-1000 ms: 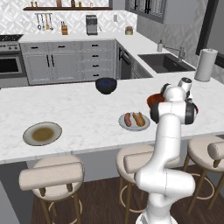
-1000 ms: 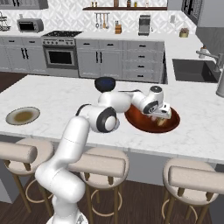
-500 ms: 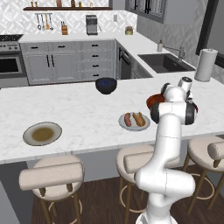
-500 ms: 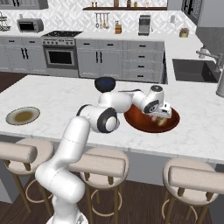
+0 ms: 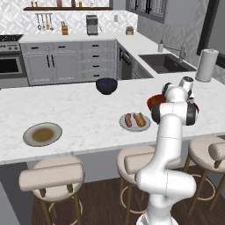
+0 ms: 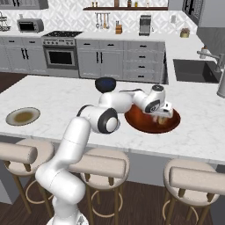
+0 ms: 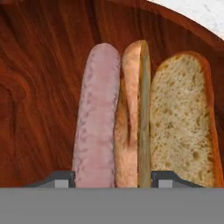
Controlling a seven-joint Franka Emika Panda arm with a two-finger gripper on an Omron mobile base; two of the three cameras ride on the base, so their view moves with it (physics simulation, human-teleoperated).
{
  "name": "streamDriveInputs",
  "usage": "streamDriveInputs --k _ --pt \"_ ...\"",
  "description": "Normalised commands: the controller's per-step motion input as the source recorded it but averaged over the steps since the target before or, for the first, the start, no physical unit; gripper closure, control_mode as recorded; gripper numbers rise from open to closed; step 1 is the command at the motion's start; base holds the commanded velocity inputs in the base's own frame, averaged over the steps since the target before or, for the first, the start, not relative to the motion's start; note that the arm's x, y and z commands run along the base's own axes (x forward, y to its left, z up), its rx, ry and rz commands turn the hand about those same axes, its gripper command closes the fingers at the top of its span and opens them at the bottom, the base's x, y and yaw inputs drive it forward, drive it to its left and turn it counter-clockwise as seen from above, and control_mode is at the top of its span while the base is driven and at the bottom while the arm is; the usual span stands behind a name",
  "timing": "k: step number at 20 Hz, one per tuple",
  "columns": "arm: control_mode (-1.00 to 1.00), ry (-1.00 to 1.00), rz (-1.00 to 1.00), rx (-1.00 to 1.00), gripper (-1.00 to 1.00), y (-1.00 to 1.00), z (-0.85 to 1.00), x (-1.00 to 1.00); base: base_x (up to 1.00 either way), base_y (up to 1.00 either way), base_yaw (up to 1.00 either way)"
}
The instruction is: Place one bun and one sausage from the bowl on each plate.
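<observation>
In the hand view a pink sausage (image 7: pixel 96 118) lies in the reddish-brown bowl (image 7: pixel 39 87), and a split bun (image 7: pixel 133 113) rests against it with its cut half (image 7: pixel 181 122) flat to the right. My gripper (image 7: pixel 113 177) is closed on the sausage and bun. Its fingertips (image 7: pixel 61 179) stand either side of the sausage and the bun's upright half, touching both. From the right base view the gripper (image 6: pixel 160 118) reaches down into the bowl (image 6: pixel 136 121). The light grey plate (image 5: pixel 123 125) holds a sausage (image 5: pixel 128 119) and a bun (image 5: pixel 140 119). The brown-centred plate (image 5: pixel 42 134) lies bare at the far left.
A small dark blue bowl (image 5: pixel 107 85) stands farther back on the counter. The sink (image 5: pixel 165 63) and a paper towel roll (image 5: pixel 206 65) are to the right. Padded stools (image 5: pixel 52 176) line the counter's near edge.
The jaws have narrowed around the sausage and bun. The arm and the things on the counter have stayed where they were.
</observation>
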Motion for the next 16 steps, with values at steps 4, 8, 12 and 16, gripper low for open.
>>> streamDriveInputs --k 4,8,12,16 --pt "-1.00 0.00 0.02 0.00 1.00 0.00 0.24 -0.08 0.00 0.00 0.00" --pt "-1.00 0.01 0.03 0.00 1.00 0.00 0.00 -0.11 0.00 0.00 0.00" --pt "-1.00 0.00 0.03 0.00 1.00 0.00 0.10 -0.16 0.00 0.00 0.00" --pt "-1.00 0.00 0.08 0.00 1.00 0.21 0.87 -0.50 0.00 0.00 0.00"
